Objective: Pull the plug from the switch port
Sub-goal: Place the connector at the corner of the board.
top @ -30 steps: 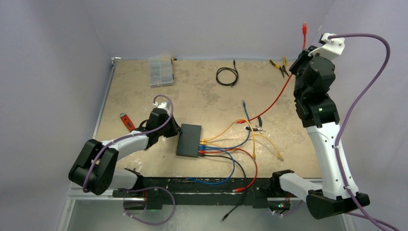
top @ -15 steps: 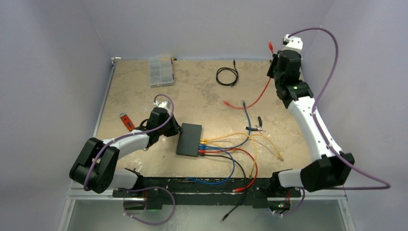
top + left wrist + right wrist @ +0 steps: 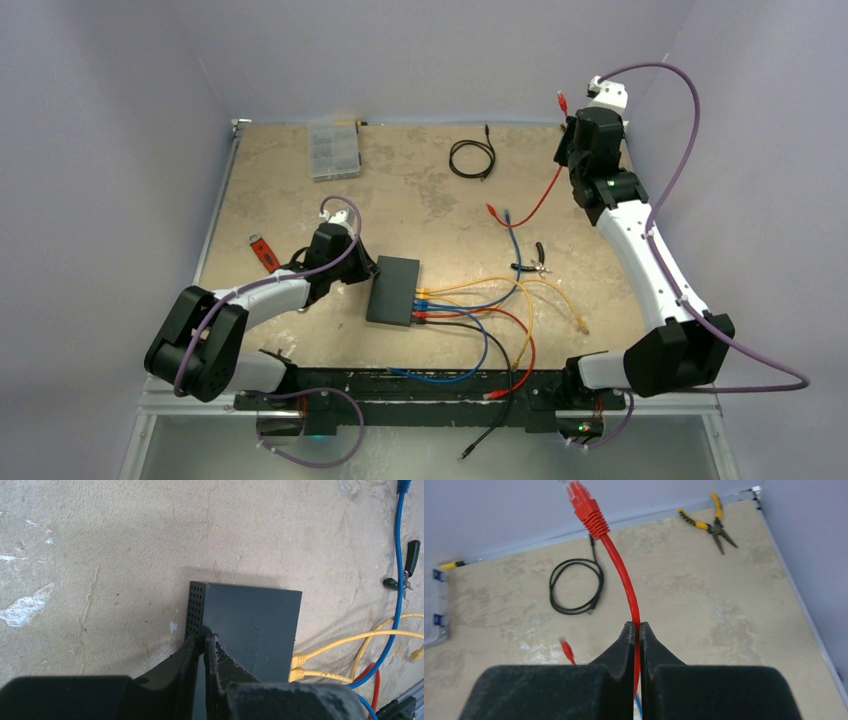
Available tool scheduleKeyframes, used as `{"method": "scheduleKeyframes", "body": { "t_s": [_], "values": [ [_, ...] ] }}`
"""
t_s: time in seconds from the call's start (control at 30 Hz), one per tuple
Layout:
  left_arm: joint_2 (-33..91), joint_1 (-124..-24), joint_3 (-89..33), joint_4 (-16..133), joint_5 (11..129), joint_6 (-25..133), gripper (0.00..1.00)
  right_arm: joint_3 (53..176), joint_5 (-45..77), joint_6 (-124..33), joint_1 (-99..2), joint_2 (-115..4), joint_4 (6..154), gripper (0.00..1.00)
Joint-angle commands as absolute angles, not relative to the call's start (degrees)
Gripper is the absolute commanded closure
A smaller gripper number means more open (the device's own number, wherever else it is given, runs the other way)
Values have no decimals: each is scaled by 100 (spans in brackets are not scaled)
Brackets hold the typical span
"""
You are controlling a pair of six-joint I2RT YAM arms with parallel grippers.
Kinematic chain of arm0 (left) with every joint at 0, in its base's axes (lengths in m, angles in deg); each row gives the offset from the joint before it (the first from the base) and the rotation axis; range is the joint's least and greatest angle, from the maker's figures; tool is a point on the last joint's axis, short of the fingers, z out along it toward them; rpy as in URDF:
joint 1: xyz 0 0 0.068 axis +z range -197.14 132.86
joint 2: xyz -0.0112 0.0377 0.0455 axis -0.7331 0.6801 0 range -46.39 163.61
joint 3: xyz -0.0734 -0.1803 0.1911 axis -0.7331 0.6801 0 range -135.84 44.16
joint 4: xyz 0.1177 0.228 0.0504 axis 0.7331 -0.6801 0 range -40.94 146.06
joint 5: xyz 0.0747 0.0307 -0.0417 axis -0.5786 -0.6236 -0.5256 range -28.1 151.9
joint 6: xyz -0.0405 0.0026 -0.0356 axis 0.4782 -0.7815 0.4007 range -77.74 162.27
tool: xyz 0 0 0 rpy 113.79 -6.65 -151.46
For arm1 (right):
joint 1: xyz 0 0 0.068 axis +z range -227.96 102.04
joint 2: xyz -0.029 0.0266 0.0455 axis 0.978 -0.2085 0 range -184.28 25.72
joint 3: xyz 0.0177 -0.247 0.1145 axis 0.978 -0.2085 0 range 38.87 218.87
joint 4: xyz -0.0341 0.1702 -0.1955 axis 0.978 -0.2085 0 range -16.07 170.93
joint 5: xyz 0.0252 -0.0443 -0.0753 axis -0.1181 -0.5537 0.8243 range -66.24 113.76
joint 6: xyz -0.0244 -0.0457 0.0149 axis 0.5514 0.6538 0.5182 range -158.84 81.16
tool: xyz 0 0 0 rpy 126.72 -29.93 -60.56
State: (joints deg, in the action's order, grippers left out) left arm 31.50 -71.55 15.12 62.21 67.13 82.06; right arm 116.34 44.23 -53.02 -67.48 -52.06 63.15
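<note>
Right tool clamped tight on the red cable, its plug up in the air, free of the switch.
The cable's other end hangs loose in the air (well apart from the switch). The clear compartment box sits near the far left corner, its contents too small to make out. The left tool, closed to a slit, rests its tips at the switch's far left corner, and its arm leaves that side mostly in view from above. Other cables sit plugged along the switch's right edge.
</note>
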Motion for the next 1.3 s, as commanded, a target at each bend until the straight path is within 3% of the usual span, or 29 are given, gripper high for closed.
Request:
{"method": "scheduleKeyframes", "body": {
  "t_s": [0.0, 0.5, 0.83, 1.27],
  "values": [
    [3394, -7123, 1732, 5372, 6363, 7947, 90, 11622, 3587, -5592, -6757, -5495, 6767, 100],
    [3390, -7123, 1733, 5379, 6394, 7928, 90, 12178, 1605, -6397, -6908, -7132, 7588, 100],
    [3409, -7123, 1702, 5367, 6435, 7897, 90, 12468, 418, -7049, -7578, -8278, 8191, 100],
    [3429, -7123, 1690, 5353, 6427, 7896, 89, 13459, 397, -7212, -8015, -9437, 8165, 100]
  ]
}}
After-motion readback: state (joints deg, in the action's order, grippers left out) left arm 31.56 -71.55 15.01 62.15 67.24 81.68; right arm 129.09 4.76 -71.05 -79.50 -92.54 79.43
